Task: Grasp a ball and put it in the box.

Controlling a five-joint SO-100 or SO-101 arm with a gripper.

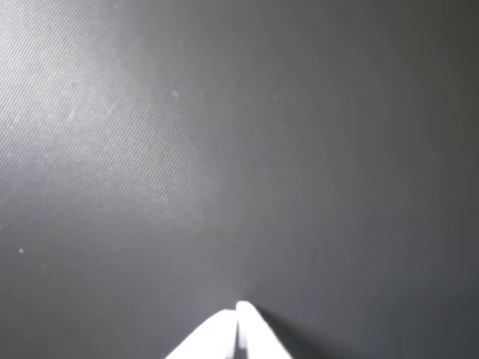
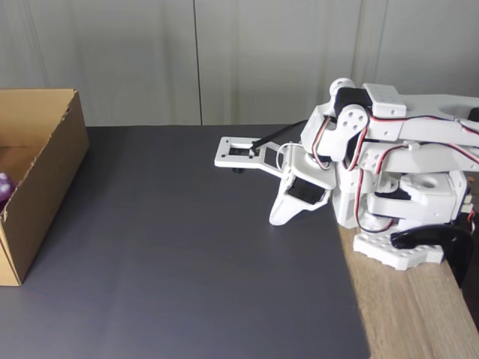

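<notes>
In the fixed view the white arm sits folded at the right, its base on a wooden counter edge, with a dark mat covering the rest. The claw points nearly level over the mat, closed and empty. Well apart, at the left edge, stands the box; a sliver of the ball shows inside it. Nothing lies between them. In the wrist view the claw's white tips meet over bare mat.
</notes>
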